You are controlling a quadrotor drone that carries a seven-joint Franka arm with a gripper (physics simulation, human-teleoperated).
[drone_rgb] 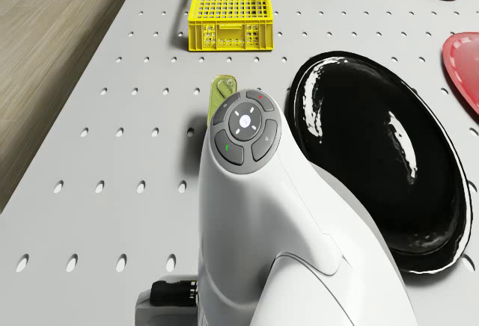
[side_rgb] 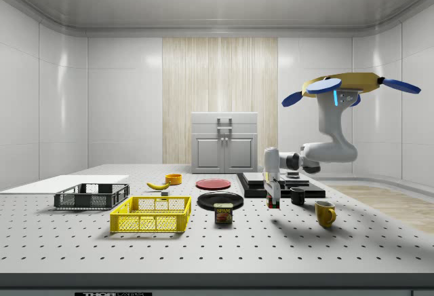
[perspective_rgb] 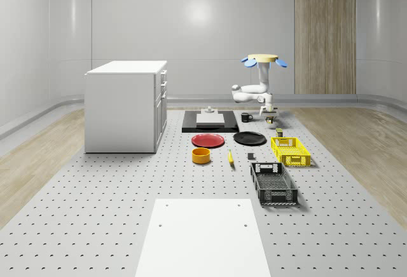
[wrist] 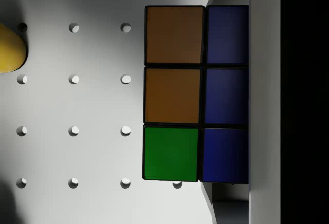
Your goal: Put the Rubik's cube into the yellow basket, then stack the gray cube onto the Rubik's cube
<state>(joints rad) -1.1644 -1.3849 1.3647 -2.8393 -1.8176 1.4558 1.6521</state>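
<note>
At the far right of the perforated table (perspective_rgb: 95,194) in the whole-scene view, the drone (side_rgb: 342,85) hovers above the surface beyond the yellow basket (perspective_rgb: 291,151). Its arm is bent down, placing the gripper (side_rgb: 273,201) just beside the black plate (drone_rgb: 374,154).

The Rubik's cube (wrist: 195,93) sits inside the gripper. The fingers lie at its upper and lower ends in the wrist view, and in the side view the cube hangs clear of the table above its own shadow. I judge it pinched between the fingers.

The gray cube (perspective_rgb: 250,157) rests on the table, near the basket's left side in the whole-scene view.

Handling assessment:
- The Rubik's cube is likely rigid, light and smooth-faced.
- Flat opposite faces suit a parallel pinch, centred on the middle row.
- Glossy stickers may slip.
- An off-centre hold could let the cube tilt, which would spoil the level top needed for stacking.
</note>
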